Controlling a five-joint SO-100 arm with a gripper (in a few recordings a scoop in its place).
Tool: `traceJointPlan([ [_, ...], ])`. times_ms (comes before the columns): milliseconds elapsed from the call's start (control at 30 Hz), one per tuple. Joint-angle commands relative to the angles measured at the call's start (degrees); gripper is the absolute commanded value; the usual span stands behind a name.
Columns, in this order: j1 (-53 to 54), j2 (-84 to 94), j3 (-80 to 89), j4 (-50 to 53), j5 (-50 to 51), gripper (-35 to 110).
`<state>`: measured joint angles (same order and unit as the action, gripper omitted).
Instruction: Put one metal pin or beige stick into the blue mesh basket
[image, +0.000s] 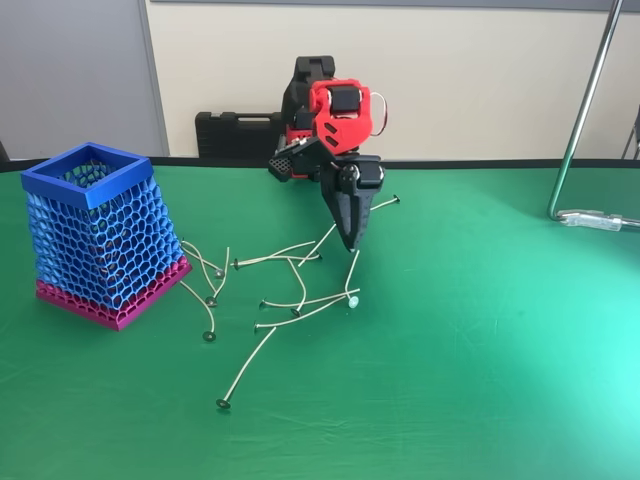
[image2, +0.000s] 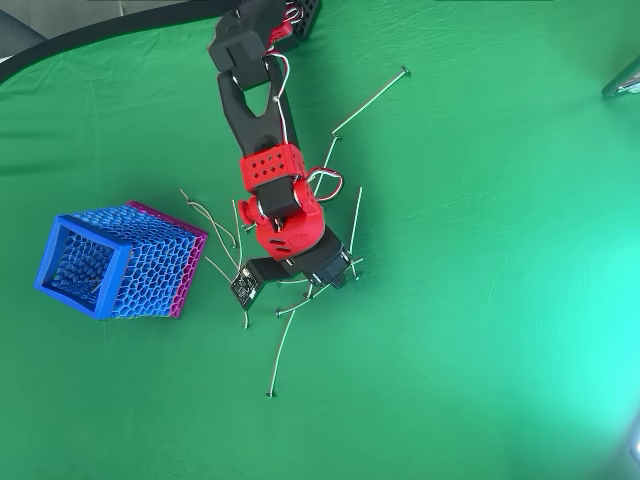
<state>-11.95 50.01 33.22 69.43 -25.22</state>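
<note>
The green table (image: 480, 380) is covered by a scatter of thin sticks near its centre. The blue mesh basket (image: 100, 235) is seen standing upright at the left of the fixed view, well apart from the gripper (image: 351, 240).

The gripper is pointed downward, its tip just above the upper end of the beige stick (image: 351, 275). The jaws appear drawn together to a point, and nothing is pinched.

The stick's long axis is noted running from directly under the tip toward the camera, ending in the pale round head (image: 353, 300) on the cloth. The stick is judged to lie directly below the gripper, so a short vertical descent is called for; neighbouring dark-headed sticks (image: 290, 300) lie crossed just beside it.
</note>
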Motion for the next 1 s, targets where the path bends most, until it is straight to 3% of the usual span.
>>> traceJointPlan([
  [0, -0.09, -0.26, -4.66, 0.79, 0.44, 1],
  [600, 0.00, -12.48, -19.78, 6.50, 4.13, 9],
  [967, -0.26, -15.47, -19.42, 6.50, 5.63, 17],
])
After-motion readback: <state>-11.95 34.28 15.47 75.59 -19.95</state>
